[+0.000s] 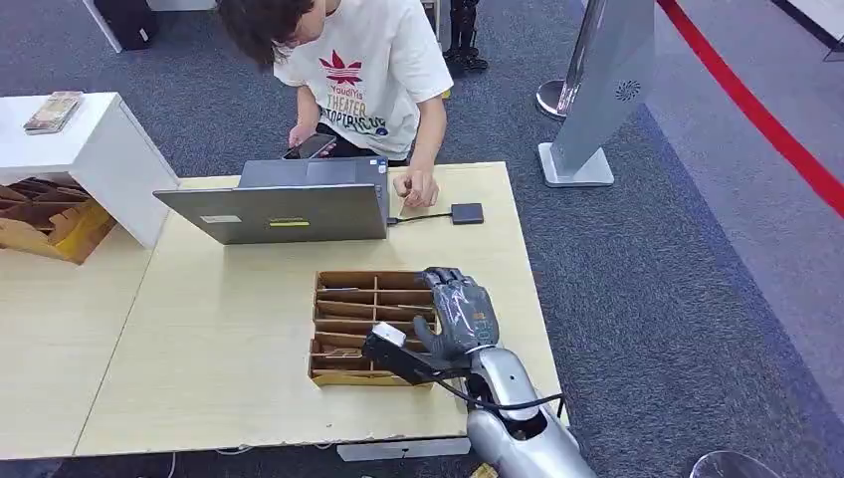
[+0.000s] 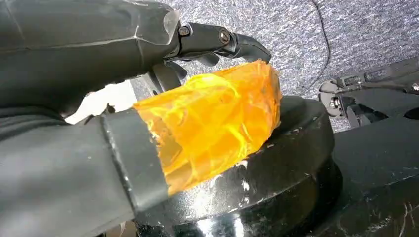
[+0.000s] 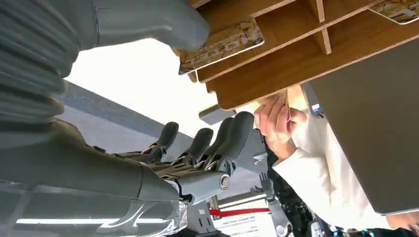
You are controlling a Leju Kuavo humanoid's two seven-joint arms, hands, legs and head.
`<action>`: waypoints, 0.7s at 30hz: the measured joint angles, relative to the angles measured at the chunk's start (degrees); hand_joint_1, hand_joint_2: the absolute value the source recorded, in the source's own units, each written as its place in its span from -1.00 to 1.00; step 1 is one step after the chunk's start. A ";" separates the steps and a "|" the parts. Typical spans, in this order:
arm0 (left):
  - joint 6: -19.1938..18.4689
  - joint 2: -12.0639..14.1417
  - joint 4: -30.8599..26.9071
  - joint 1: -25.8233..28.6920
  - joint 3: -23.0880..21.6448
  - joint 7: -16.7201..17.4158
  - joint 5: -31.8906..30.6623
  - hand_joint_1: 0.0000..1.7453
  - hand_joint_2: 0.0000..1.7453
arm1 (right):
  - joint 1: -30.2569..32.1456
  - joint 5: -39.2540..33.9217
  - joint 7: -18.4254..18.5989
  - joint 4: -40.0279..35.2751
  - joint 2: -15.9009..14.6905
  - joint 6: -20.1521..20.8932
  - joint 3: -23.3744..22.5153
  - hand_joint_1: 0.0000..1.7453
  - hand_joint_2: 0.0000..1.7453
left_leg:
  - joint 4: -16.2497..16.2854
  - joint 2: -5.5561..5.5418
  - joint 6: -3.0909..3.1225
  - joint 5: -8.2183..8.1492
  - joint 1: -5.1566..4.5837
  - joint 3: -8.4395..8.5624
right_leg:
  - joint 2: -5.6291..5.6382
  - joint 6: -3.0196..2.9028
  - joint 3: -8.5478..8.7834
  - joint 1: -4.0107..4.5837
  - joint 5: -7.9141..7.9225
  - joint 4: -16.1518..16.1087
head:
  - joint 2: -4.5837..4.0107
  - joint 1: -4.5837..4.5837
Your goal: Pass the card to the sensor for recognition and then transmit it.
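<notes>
My right hand (image 1: 460, 311) hovers over the right end of a wooden divided box (image 1: 370, 278) on the table. In the right wrist view its thumb (image 3: 148, 19) lies against the edge of a patterned card (image 3: 222, 42) standing in a slot of the box (image 3: 296, 54). The fingers (image 3: 232, 133) stay spread and apart from the card. The sensor (image 1: 467, 213), a small dark square on a cable, lies at the table's far side beside a person's hand (image 1: 418, 187). My left hand (image 2: 148, 98), its thumb wrapped in orange tape, hangs and holds nothing.
A person sits behind an open grey laptop (image 1: 289, 209) at the far edge of the table. More cards (image 1: 343, 349) lie in the box's near slots. A white cabinet (image 1: 90, 149) and cardboard (image 1: 40, 224) stand at the left. A grey stand (image 1: 597, 90) rises beyond the table.
</notes>
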 joint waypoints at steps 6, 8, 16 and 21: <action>-0.02 0.00 0.00 0.00 -0.02 0.00 0.00 -1.00 -1.00 | -0.06 -0.02 0.00 0.26 0.07 0.07 0.00 -0.24 1.00 | 0.00 0.00 0.00 0.00 0.00 0.00 | 0.00 0.00 0.00 0.00 0.00 0.00 | 0.00 0.00; -0.02 0.00 0.00 -0.01 -0.02 0.02 0.00 -1.00 -1.00 | -0.18 -0.09 0.00 0.63 0.31 0.17 -0.07 -0.22 1.00 | 0.00 0.00 0.00 0.00 0.00 0.00 | 0.00 0.00 0.00 0.00 0.00 0.00 | 0.00 0.00; -0.04 0.00 0.00 -0.04 -0.24 0.17 -0.02 -1.00 -1.00 | -0.82 -0.37 0.09 2.34 1.00 0.90 -0.22 -0.24 1.00 | 0.00 0.00 0.00 0.00 0.00 0.00 | 0.00 0.00 0.00 0.00 0.00 0.00 | 0.00 0.00; -0.04 0.00 0.00 -0.05 -0.28 0.35 -0.15 -1.00 -1.00 | -1.32 -0.42 0.11 3.52 1.55 1.11 -0.22 -0.28 1.00 | 0.00 0.00 0.00 0.00 0.00 0.00 | 0.00 0.00 0.00 0.00 0.00 0.00 | 0.00 0.00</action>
